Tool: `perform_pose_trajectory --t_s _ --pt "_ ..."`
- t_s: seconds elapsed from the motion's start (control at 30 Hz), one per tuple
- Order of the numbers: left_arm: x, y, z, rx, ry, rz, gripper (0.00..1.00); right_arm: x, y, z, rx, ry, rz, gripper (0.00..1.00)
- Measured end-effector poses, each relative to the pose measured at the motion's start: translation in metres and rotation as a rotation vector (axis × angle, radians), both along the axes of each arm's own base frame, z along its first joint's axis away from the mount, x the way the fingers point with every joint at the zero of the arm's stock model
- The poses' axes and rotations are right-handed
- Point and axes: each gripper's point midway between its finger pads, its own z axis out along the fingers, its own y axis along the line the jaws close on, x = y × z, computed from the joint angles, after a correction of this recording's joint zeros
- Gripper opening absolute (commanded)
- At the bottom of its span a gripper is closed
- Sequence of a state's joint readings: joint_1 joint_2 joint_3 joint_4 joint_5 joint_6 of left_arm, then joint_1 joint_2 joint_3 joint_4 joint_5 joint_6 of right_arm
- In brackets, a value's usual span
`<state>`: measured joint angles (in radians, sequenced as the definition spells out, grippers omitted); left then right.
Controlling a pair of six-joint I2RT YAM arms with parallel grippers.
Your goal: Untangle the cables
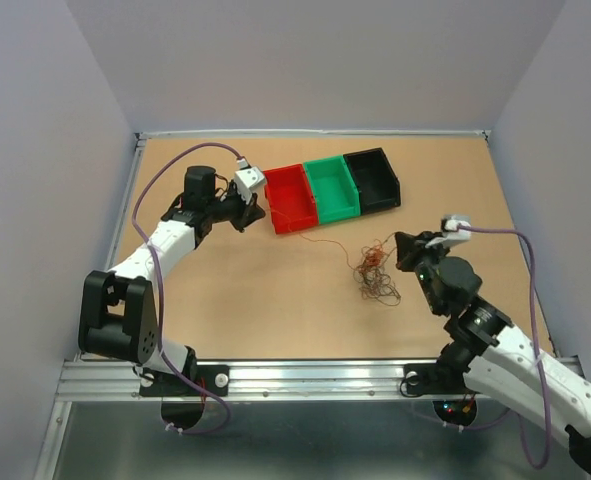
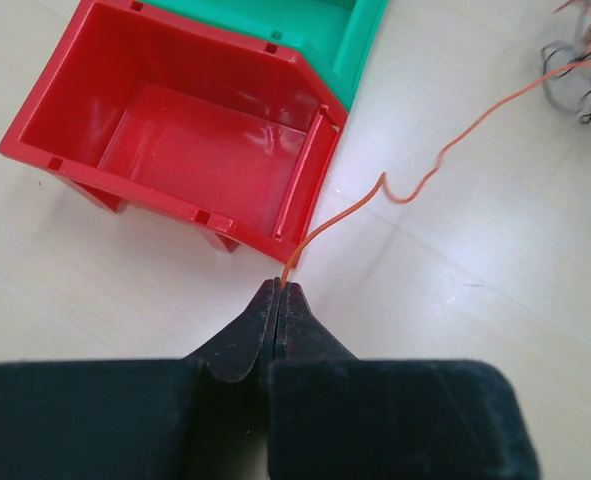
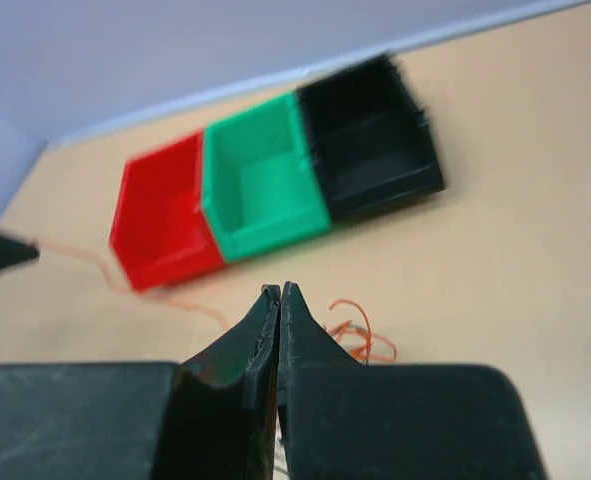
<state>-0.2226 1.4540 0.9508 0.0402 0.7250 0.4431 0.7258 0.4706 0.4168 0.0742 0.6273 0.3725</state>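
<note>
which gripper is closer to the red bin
Left. The left gripper is right beside the red bin, at its near corner; the right gripper is farther off, beyond the cables.

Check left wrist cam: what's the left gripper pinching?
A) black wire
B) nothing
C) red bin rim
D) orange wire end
D: the left gripper is shut on the end of the orange wire, which trails off toward the tangle, beside the red bin.

Tan particle-board tabletop (image 1: 275, 300) lies under and ahead of the left fingers (image 2: 240, 350). Plain lavender-grey walls (image 1: 315, 60) enclose it beyond them and on both sides. A ribbed aluminium rail (image 1: 305, 376) edges it behind them. Lighting even, diffuse.
</note>
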Motion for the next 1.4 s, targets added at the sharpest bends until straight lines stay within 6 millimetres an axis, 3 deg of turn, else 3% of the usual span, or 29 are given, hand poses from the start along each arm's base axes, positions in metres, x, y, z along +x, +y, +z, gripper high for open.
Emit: perform_pose_trajectory --t_s 0.07,0.2,0.23,0.3,0.5,0.73,0.97,1.4 --pt "-0.001 -0.001 0.003 -0.005 -0.007 -0.011 0.12 0.008 0.024 -0.013 -0.064 0.07 0.083 0.01" --pt "-0.01 -0.006 0.017 -0.026 -0.053 -0.063 0.49 0.014 0.064 -0.021 -0.121 0.132 0.246 0.01" --pt "-0.013 -0.006 0.021 -0.031 -0.066 -0.075 0.66 0.015 0.077 -0.018 -0.128 0.136 0.301 0.01" --pt "-0.022 -0.008 0.031 -0.042 -0.108 -0.113 0.76 0.015 0.091 -0.011 -0.129 0.13 0.363 0.01" --pt "-0.044 -0.014 0.045 -0.072 -0.175 -0.205 0.78 0.013 0.132 0.028 -0.116 0.076 0.553 0.01" --pt "-0.065 -0.03 0.04 -0.1 -0.189 -0.328 0.79 -0.002 0.174 0.09 -0.078 -0.025 0.789 0.0" --pt "-0.081 -0.044 0.027 -0.076 -0.221 -0.42 0.79 -0.016 0.186 0.132 -0.059 -0.108 0.892 0.01" --pt "-0.094 -0.057 0.016 -0.05 -0.273 -0.486 0.8 -0.029 0.198 0.161 -0.052 -0.145 0.996 0.01"
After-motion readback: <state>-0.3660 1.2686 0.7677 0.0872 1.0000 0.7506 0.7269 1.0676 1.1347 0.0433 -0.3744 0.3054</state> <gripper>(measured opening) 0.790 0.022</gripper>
